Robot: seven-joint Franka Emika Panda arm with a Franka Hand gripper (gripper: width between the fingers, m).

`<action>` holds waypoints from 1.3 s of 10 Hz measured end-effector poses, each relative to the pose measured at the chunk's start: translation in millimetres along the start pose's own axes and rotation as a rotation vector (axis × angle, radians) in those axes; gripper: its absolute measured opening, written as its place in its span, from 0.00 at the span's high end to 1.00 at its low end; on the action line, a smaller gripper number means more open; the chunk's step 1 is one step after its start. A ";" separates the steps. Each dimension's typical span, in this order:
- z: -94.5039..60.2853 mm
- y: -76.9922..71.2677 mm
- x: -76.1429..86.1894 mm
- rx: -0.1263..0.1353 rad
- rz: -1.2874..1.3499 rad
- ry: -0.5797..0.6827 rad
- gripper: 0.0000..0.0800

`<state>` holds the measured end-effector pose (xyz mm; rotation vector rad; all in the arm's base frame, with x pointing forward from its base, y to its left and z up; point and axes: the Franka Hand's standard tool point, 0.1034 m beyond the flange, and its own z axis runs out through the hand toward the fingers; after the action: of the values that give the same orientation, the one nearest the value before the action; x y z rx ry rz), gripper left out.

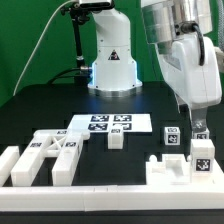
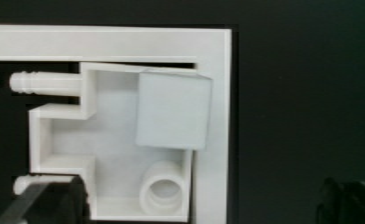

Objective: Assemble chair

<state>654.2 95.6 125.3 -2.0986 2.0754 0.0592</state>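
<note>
A glossy white robot arm (image 1: 185, 50) reaches down at the exterior view's right over a black bench (image 1: 40, 105). Its pincer (image 1: 197, 128) hangs just above a chunky matte-white notched chair piece (image 1: 201, 157), which lies tucked into the corner of a low white border rail (image 1: 165, 178). The wrist view looks straight down on this piece. It shows two stubby round pegs (image 2: 40, 80) jutting from one side, a thick block standing at one corner of the body, and a round socket (image 2: 161, 188) near one end. One dark fingertip (image 2: 37, 200) shows beside the piece, and the other is only a faint shape well apart from it. The pincer therefore reads as spread wide and holding nothing. Elsewhere on the bench lie a cluster of white tagged chair parts (image 1: 52, 150) at the exterior view's left, a small white cube-like block (image 1: 117, 139) near the middle, and a white tagged block (image 1: 172, 136) beside the arm. The thin marker board (image 1: 110, 124) lies behind the small block. The notched piece looks like hard moulded plastic, likely stiff, light and not fragile. Its smooth matte faces could still let it twist in a loose grip. The best hold is probably across two flat parallel sides of the body, clear of the pegs and socket. The rail hems it in on two sides, so fingers may have little room there.
</note>
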 end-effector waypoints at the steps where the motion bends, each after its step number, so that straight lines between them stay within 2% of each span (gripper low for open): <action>1: 0.0 0.0 -0.1 0.000 0.000 0.000 0.19; 4: -1.5 -0.6 7.3 0.010 -0.116 0.006 0.19; 5: -2.9 5.6 15.0 0.010 -0.142 0.005 0.19; 7: -5.7 23.5 39.9 -0.014 -0.352 0.015 0.19; 8: -6.2 26.9 48.7 -0.011 -0.413 0.025 0.19; 9: -2.0 31.4 45.7 0.002 -0.464 0.039 0.19; 13: -1.2 31.3 45.9 -0.006 -0.716 0.038 0.19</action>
<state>623.8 50.0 115.8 -2.7164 1.2228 -0.0763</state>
